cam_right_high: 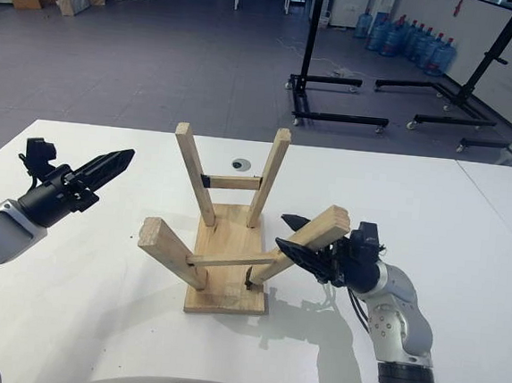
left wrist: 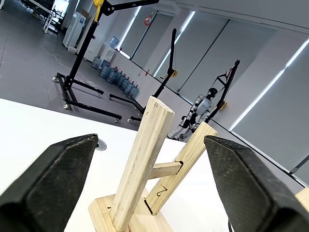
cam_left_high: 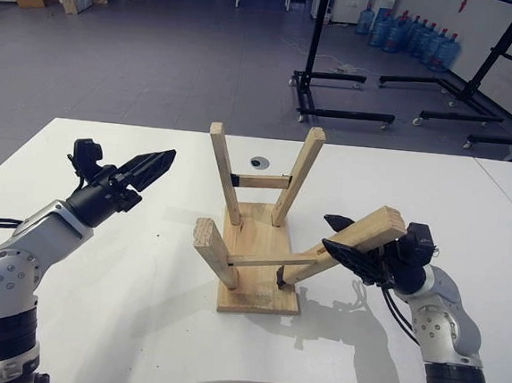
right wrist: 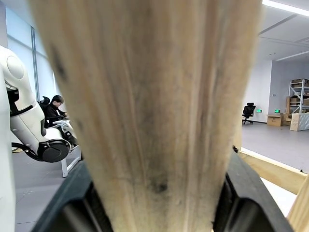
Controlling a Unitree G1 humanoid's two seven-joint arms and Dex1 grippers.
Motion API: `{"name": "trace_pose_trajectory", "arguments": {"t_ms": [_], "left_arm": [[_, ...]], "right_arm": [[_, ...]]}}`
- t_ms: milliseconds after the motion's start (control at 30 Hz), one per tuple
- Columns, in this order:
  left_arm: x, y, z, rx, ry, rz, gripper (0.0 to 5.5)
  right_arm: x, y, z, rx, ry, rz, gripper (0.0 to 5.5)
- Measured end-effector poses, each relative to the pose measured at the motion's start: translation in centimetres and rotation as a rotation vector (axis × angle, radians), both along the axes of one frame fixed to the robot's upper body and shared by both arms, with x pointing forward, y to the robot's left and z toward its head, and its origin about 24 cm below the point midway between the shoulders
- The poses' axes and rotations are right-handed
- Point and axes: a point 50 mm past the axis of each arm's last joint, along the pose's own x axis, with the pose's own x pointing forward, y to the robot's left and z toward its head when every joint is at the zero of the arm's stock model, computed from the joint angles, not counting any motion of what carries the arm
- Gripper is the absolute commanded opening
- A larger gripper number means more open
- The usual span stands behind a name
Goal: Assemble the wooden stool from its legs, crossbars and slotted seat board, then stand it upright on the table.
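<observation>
Four legs rise from the slotted seat board [cam_left_high: 261, 232], which lies flat at the middle of the tabletop [cam_left_high: 142, 267]. The far pair [cam_left_high: 225, 171] stands nearly upright, joined by a crossbar [cam_left_high: 261, 181]. The right gripper [cam_left_high: 331, 233] clamps the near right leg [cam_left_high: 374, 230], which tilts toward the right edge. The left gripper [cam_left_high: 167, 157] hangs with fingers spread, toward the left edge, apart from the stool.

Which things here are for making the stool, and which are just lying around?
For the stool: seat board, legs, crossbars; right gripper holding the tilted leg; left gripper, fingers open, empty.

Just lying about: water bottles and black wheeled stands on the floor behind; round hole in the table.
</observation>
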Motion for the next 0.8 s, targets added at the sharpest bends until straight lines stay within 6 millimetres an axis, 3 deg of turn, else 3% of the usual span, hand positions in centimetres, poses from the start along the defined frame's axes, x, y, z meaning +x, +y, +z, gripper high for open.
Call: {"name": "trace_pose_trajectory", "arguments": {"t_ms": [800], "left_arm": [[-0.18, -0.61, -0.16, -0.001, 0.0, -0.021, 4.04]], "right_arm": [[0.17, 0.33, 0.17, -0.07, -0.052, 0.059, 2.05]]}}
